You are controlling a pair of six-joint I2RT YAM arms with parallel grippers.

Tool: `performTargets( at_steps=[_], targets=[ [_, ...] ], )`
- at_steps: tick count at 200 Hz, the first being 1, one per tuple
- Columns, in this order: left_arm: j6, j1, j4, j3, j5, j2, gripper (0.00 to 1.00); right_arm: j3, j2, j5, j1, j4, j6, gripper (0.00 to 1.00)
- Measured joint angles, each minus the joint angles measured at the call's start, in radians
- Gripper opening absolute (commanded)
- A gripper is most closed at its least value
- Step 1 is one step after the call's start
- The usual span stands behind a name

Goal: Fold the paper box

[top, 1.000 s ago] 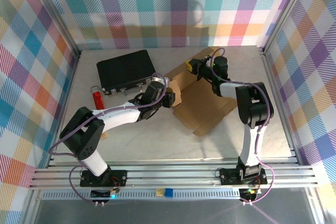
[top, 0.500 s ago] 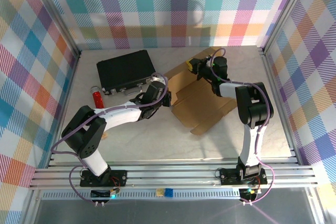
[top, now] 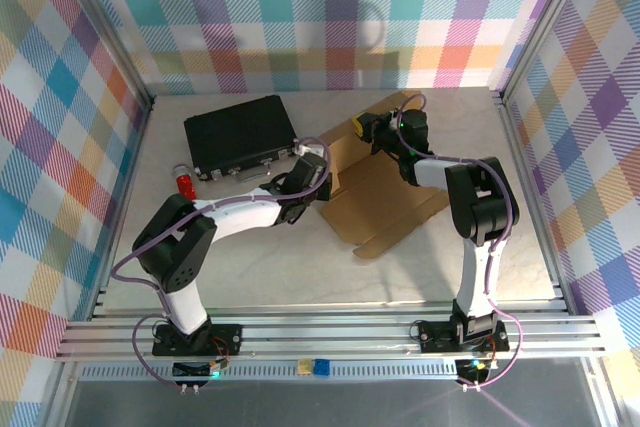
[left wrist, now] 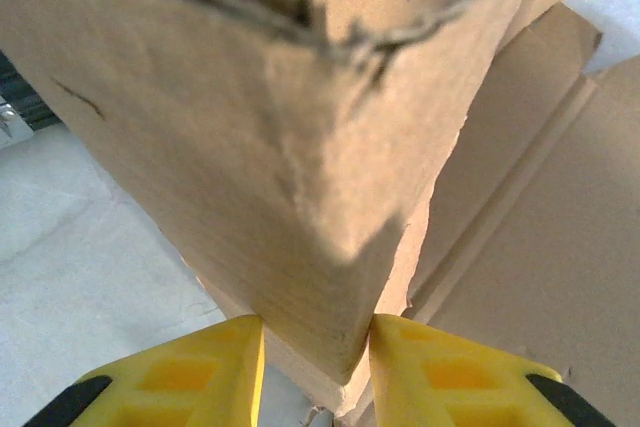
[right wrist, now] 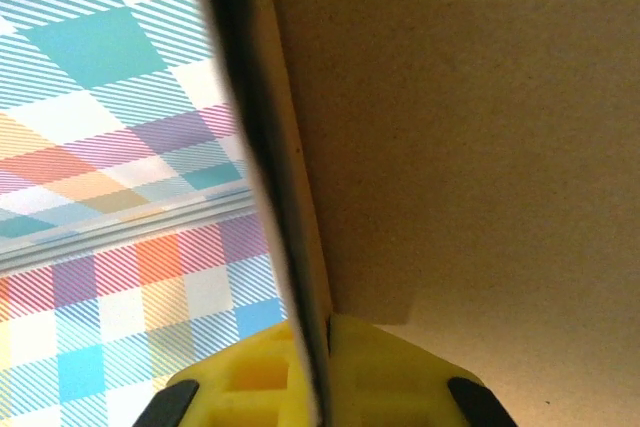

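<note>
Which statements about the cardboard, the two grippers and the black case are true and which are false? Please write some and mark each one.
1. The left gripper pinches a flap of the paper box. True.
2. The right gripper hangs open above the table. False: it is shut on an edge of the paper box.
3. The black case lies on top of the paper box. False: it lies on the table, left of the box.
4. A red object lies beside the black case. True.

The paper box (left wrist: 300,197) is matt, rough-fibred brown cardboard; the black case (top: 240,134) looks smooth, slightly shiny.
</note>
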Motion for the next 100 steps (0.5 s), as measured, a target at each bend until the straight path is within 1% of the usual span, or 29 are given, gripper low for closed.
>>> performTargets(
  at_steps=[23,56,100],
  targets=[
    [0.000,-0.007,-0.031,0.048,-0.051,0.037,0.31,-0.003,-0.004,0.025,0.001,0.000,0.004,0.00],
    [0.000,-0.018,-0.045,0.060,-0.119,0.053,0.36,-0.014,-0.008,0.031,0.002,0.014,0.011,0.00],
    [0.000,-0.018,-0.045,0.061,-0.181,0.070,0.38,-0.072,-0.008,0.023,0.002,0.121,0.026,0.00]
  ],
)
